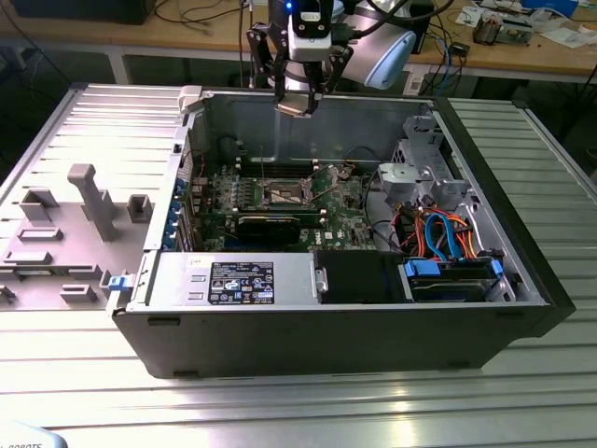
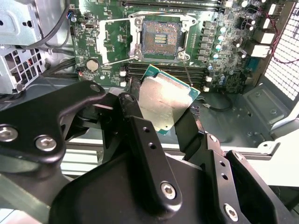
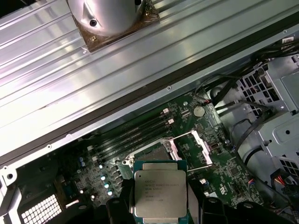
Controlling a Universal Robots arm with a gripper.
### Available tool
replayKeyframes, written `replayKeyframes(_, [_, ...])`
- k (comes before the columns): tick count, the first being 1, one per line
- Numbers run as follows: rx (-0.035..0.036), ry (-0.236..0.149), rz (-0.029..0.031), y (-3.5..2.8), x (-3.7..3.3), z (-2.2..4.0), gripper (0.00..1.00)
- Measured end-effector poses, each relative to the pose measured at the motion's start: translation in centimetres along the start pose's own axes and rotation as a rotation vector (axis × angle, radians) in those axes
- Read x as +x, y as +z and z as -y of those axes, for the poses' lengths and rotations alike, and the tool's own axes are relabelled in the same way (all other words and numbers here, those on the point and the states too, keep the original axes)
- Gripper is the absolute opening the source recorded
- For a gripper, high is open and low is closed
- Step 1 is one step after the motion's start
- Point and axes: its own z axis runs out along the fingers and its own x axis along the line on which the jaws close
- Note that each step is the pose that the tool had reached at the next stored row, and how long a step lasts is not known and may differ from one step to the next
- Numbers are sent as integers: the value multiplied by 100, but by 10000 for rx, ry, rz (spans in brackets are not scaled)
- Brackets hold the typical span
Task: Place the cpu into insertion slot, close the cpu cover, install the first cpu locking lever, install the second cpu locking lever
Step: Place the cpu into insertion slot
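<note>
My gripper (image 1: 297,98) hangs high over the back of the open computer case, shut on the cpu (image 1: 294,108). In both wrist views the cpu (image 2: 164,99) (image 3: 160,193), a silver-topped square with a green rim, sits clamped between the two black fingers (image 2: 135,114). Below it on the green board lies the insertion slot (image 2: 161,39) (image 1: 283,194), its dark centre bare; in the first wrist view the insertion slot (image 3: 153,152) is partly behind the chip. The cpu cover (image 2: 116,41) (image 3: 192,148) is swung open beside the slot.
A long black card (image 1: 269,227) lies in front of the slot. A metal drive cage (image 1: 422,173) and orange and blue cables (image 1: 446,235) fill the exterior view's right of the case. A grey fixture tray (image 1: 65,233) lies outside on the left. Case walls (image 1: 308,331) ring the board.
</note>
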Motion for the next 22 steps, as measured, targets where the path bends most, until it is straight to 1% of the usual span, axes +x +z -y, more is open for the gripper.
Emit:
replayKeyframes(14, [-8,446,41,0,3,-1,54])
replayKeyframes(22, [-12,632,57,0,4,-1,54])
